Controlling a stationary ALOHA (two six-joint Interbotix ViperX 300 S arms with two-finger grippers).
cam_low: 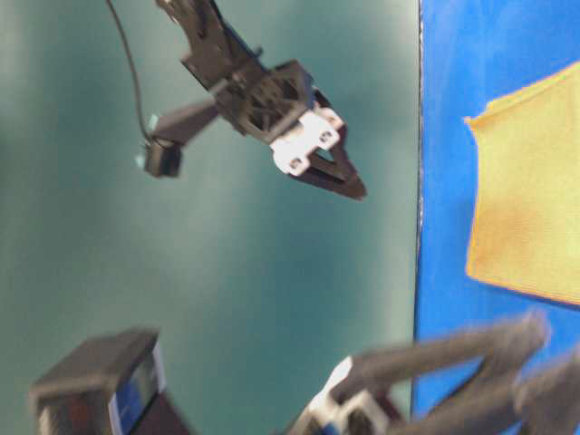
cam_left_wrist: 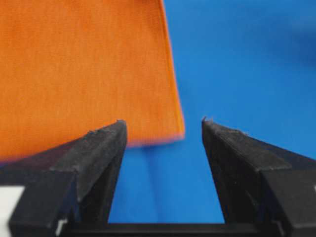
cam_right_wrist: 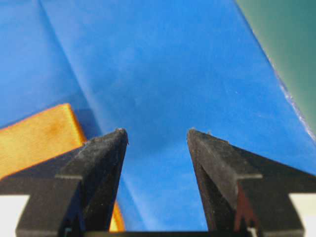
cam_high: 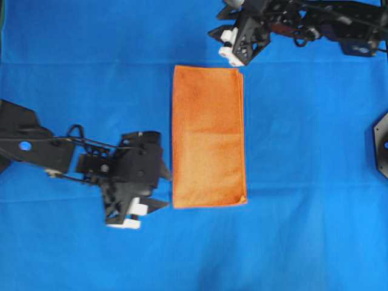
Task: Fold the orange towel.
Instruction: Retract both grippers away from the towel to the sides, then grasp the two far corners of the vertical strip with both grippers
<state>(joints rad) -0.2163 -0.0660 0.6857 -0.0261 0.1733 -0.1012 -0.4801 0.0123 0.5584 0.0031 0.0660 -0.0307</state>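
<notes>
The orange towel (cam_high: 209, 136) lies flat on the blue cloth as a tall rectangle, doubled over, with its layered edges along the right side. My left gripper (cam_high: 167, 190) sits just left of the towel's lower left corner, open and empty. In the left wrist view the towel (cam_left_wrist: 84, 69) fills the upper left, its corner just beyond the open left gripper (cam_left_wrist: 163, 121). My right gripper (cam_high: 223, 45) hovers just beyond the towel's top right corner, open and holding nothing. In the right wrist view the right gripper (cam_right_wrist: 157, 131) shows only blue cloth between its fingers, with the towel (cam_right_wrist: 37, 136) at left.
The large blue cloth (cam_high: 303, 182) covers the table, with a crease running across it (cam_right_wrist: 74, 74). Its edge meets a dark green surface (cam_right_wrist: 291, 39) at the far right of the right wrist view. A black arm base (cam_high: 379, 142) stands at the right edge.
</notes>
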